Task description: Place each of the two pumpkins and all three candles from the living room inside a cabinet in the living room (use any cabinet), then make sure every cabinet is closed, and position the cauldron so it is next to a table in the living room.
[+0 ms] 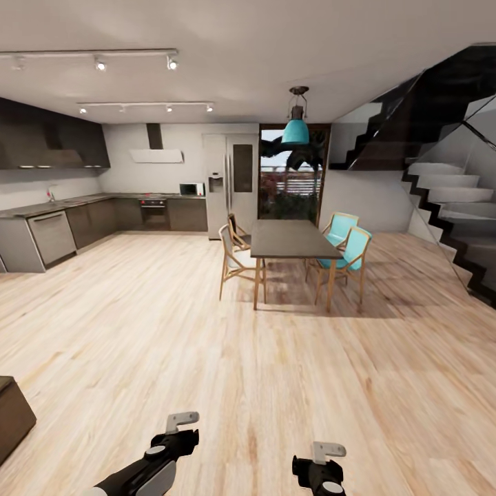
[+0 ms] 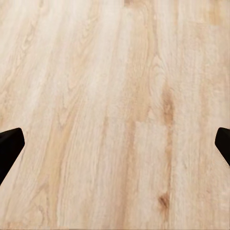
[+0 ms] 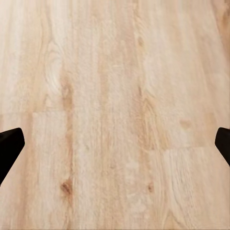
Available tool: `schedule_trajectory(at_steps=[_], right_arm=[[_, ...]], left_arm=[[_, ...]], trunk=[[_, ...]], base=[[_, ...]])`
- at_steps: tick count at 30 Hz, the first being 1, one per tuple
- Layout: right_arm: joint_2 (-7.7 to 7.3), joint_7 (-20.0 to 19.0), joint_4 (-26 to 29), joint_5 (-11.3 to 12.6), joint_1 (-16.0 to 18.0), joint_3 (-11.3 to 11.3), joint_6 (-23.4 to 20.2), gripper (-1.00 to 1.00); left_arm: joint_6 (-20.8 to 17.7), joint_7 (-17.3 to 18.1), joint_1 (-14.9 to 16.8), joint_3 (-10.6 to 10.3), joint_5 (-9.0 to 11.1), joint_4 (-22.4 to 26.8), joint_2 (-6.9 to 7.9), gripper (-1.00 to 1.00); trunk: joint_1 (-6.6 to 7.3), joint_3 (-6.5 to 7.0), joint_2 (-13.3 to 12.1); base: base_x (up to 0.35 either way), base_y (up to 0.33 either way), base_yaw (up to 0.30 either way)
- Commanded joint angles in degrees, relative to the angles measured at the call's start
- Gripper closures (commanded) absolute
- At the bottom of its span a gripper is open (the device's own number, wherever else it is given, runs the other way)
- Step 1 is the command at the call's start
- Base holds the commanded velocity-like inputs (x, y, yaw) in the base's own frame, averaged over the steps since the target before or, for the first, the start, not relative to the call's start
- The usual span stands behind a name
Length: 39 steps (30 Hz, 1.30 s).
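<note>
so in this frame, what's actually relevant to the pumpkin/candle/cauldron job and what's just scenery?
Relevant to the job:
- left claw, open, empty
- right claw, open, empty
- none of the pumpkins, candles, cauldron or cabinet can be seen here

Just scenery:
- dining table with wooden chair and teal chairs
- teal pendant lamp
- fridge, oven, microwave
- staircase
- wood floor

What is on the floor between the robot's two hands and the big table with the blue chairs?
Nothing. In the head view, only bare wooden floor stretches from the left end effector and right end effector up to the dining table.
</note>
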<state>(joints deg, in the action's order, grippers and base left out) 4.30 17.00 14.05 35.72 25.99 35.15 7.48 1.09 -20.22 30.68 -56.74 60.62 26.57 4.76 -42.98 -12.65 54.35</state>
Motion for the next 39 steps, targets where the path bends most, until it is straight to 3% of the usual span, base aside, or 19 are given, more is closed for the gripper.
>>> schedule_trajectory(at_steps=[1,28,39], right_arm=[[-0.02,0.27,-0.01,0.6,0.05,0.5,0.28,-1.0],[0.23,0.88,0.1,0.73,0.03,0.37,0.28,-1.0],[0.5,1.13,0.19,0.87,0.03,0.25,0.27,-1.0]], left_arm=[[0.12,-0.44,0.08,-0.48,0.47,0.15,0.07,-1.0],[0.1,-0.44,0.08,-0.48,0.47,0.15,0.07,-1.0],[0.1,-0.44,0.08,-0.48,0.48,0.15,0.07,-1.0]], trunk=[[-0.04,-0.08,0.05],[-0.04,-0.17,0.05],[-0.04,-0.77,0.05]], base=[[0.309,-0.038,0.0],[0.318,-0.004,0.002],[0.324,-0.017,0.166]])
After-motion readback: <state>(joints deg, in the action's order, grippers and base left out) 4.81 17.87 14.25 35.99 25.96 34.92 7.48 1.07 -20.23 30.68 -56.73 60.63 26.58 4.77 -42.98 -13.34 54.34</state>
